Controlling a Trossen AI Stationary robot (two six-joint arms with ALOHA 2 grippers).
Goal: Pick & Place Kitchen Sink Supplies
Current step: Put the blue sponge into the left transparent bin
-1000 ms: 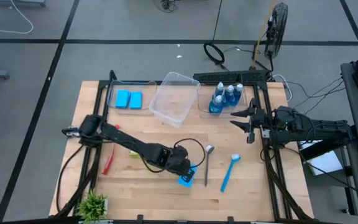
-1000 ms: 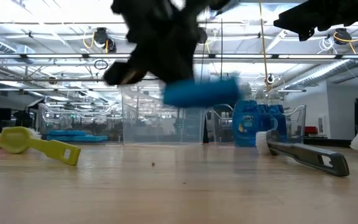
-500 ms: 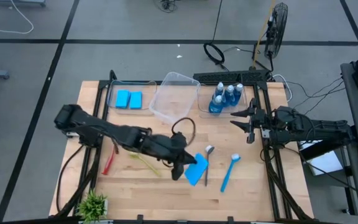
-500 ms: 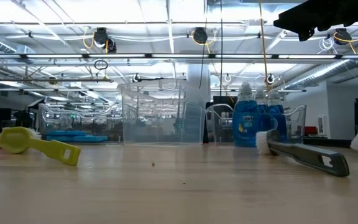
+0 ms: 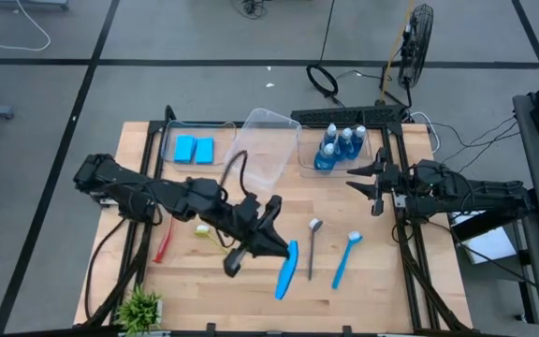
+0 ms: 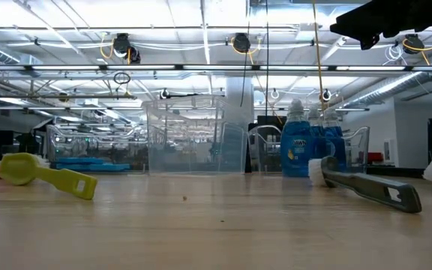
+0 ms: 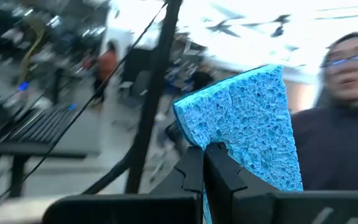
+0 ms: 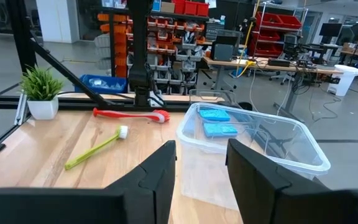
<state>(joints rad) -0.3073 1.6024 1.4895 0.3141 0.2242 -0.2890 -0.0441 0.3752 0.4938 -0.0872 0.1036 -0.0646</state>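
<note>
My left hand (image 5: 274, 245) is up off the worktop (image 5: 391, 281), out over its middle, with the fingers (image 7: 219, 171) pressed tight together on the edge of a bright-blue sponge (image 5: 286, 270). From above the sponge shows edge-on, hanging from the hand near the grey spoon-like tool (image 5: 312, 248); my wrist camera sees its porous face (image 7: 247, 124) sticking up past the fingertips, so the grip is on one narrow margin only.

I judge the step in hand to be the carry: the sponge is picked and now has to go into a bin. Two sponges (image 5: 194, 149) already lie in the clear bin at the far left (image 5: 171, 140), so that looks like the place for this one. The big clear bin (image 5: 262, 148) in the middle holds nothing I can see, and the blue bottles (image 5: 337, 145) stand together in the bin on the right.

The next move calls for swinging the arm back and to the left, clearing the middle bin's rim, then lowering over the sponge bin before letting go. With such a thin hold, I would keep the swing gentle so the sponge does not twist out.

My right hand (image 5: 368, 178) waits near the bottle bin, its fingers (image 8: 160, 171) apart and holding nothing. The blue brush (image 5: 342, 258), yellow brush (image 5: 211, 239) and red brush (image 5: 165, 239) lie on the worktop, not yet sorted
</note>
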